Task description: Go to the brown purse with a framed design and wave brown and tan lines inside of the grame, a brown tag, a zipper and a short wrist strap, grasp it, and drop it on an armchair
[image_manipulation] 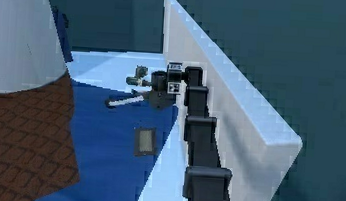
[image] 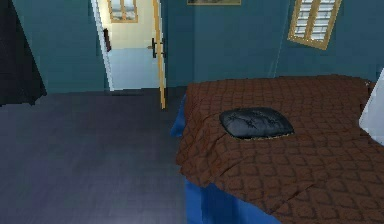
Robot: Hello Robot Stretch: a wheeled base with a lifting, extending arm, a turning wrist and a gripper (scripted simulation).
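Our gripper [image_manipulation: 154, 89] hung beside the white bed board [image_manipulation: 236, 97], among small blobs [image_manipulation: 135, 75] — we couldn't tell whether it held anything, nor which was the purse; grabbing wrong looked the risk.

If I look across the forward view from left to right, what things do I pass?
Bright open doorway → yellow door → dark cushion lying on the brown bedspread → white thing at the right edge.
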